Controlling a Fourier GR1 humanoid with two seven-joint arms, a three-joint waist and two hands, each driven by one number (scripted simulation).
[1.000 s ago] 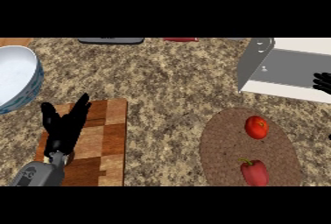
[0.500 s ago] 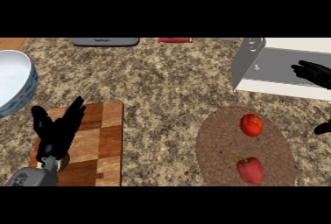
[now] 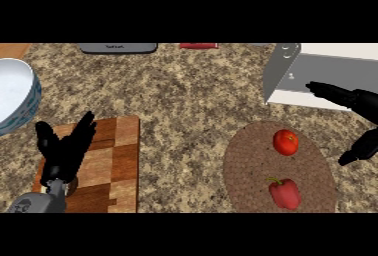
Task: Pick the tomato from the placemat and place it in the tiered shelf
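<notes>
On the speckled worktop [image 3: 184, 100], the white tiered shelf [image 3: 325, 75] stood at the far right, just beyond the round placemat [image 3: 251, 165]. The right robot hand [image 3: 358, 102] hovered spread beside the shelf, while the left robot hand [image 3: 65, 150] rested open over the cutting board [image 3: 111, 160]. The tomato [image 3: 286, 142] lay on the placemat's far part, untouched, with a red pepper [image 3: 284, 192] nearer.

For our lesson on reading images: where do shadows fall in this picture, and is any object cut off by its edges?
Head view: the tomato and red pepper cast only faint shadows on the placemat; lighting looks even, without glare; the bowl is cut at the left edge, the tiered shelf at the right.
</notes>
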